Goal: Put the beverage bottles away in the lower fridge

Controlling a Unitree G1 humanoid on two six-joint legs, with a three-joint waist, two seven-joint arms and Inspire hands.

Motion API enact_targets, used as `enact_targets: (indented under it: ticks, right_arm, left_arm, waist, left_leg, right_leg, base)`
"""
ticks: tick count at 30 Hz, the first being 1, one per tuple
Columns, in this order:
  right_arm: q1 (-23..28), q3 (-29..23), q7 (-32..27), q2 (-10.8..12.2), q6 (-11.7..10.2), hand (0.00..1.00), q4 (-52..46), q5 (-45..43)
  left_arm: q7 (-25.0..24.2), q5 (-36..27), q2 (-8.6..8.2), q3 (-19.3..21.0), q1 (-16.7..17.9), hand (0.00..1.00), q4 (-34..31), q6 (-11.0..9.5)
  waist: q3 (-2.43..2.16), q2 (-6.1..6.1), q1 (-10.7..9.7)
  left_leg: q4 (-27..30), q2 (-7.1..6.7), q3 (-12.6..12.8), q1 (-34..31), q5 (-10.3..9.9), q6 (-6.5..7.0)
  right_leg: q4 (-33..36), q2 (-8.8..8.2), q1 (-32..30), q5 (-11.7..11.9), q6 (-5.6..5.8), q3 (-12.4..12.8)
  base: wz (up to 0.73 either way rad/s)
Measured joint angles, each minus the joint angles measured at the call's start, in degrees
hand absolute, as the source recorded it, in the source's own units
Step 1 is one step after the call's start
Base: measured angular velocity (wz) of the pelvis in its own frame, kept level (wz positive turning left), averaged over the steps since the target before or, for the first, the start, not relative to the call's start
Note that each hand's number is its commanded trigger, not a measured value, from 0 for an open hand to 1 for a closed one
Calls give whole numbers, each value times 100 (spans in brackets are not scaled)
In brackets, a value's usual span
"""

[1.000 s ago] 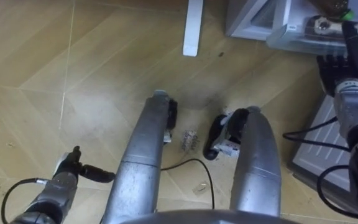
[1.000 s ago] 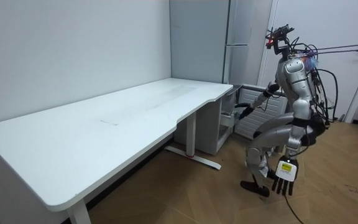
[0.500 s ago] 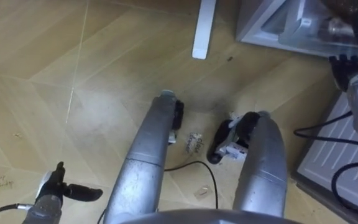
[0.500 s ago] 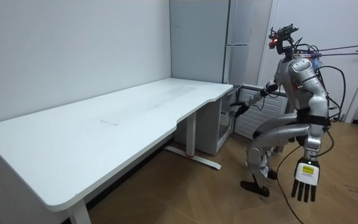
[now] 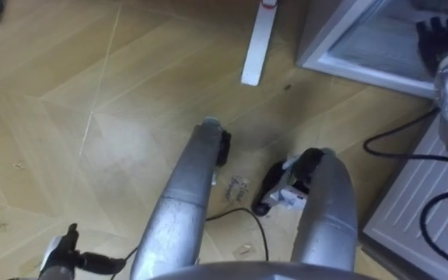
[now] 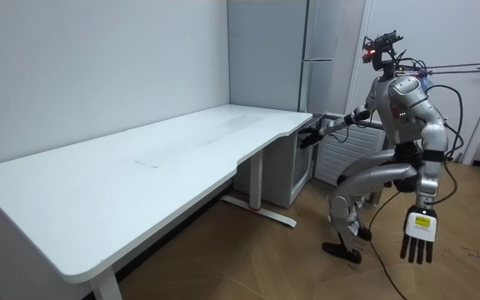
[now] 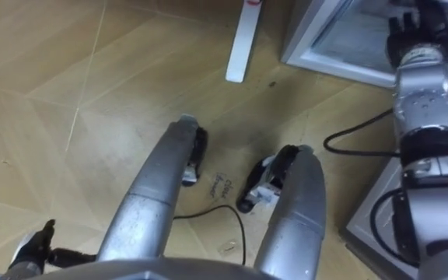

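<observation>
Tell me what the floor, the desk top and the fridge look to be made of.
The floor looks like wood or wood-look laminate with a slight sheen; grain and angled planks show. The desk top is probably white laminated board, matt, smooth and uniform. The fridge is likely coated metal, grey and satin, in flat plain panels.

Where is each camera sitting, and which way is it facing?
Left eye view: on the head, looking down at floor and fridge; legs, left hand, right hand show.
Right eye view: beside it, same scene and limbs.
Room view: standing off in the room, facing desk and fridge; whole robot shows.
All share fridge and both hands.
</observation>
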Motion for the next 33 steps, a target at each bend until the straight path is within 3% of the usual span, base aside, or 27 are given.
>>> enact_targets:
  ticks: [10,18,22,26,30,33]
  right_arm:
    - [0,117,-208,-19,-9,0,-180,-106]
    - [31,355,-190,-43,-10,0,181,-244]
    - [275,495,545,-98,179,0,805,-850]
    - [576,931,1412,-361,408,0,1418,-1780]
    - [968,1188,2158,-650,523,0,1763,-2888]
    - [1224,1403,2620,-682,594,0,2201,-3764]
  left_arm:
    - [-1,18,110,0,332,0,-444,55]
    - [-38,-19,170,-190,406,0,-429,80]
    - [-192,12,257,-230,418,0,-410,111]
    - [-378,-48,437,-305,441,0,-412,184]
    - [-476,-76,499,-296,415,0,-381,209]
    - [-616,-40,533,-299,341,0,-360,214]
  waist:
    - [-17,36,118]
    - [14,133,232]
    - [13,145,282]
    - [7,139,253]
    - [-14,128,243]
    - [-22,137,224]
  left_leg:
    - [84,113,8,43,-28,-62]
    - [41,107,-18,447,-98,-86]
    - [-230,144,-193,785,-81,-117]
    - [-610,141,-229,1230,-63,-146]
    - [-1008,150,-266,1650,-64,-133]
    - [-1282,225,-377,2001,-59,-111]
  right_leg:
    - [146,22,-1,-70,-125,-10]
    - [90,38,425,-147,-129,-49]
    - [-296,134,889,-137,-129,-279]
    - [-712,160,1391,-85,-44,-394]
    - [-1172,174,1865,21,-71,-537]
    - [-1617,340,2305,105,-16,-664]
  base:
    - [-1]
    - [1]
    - [8]
    - [7]
    - [3]
    - [0]
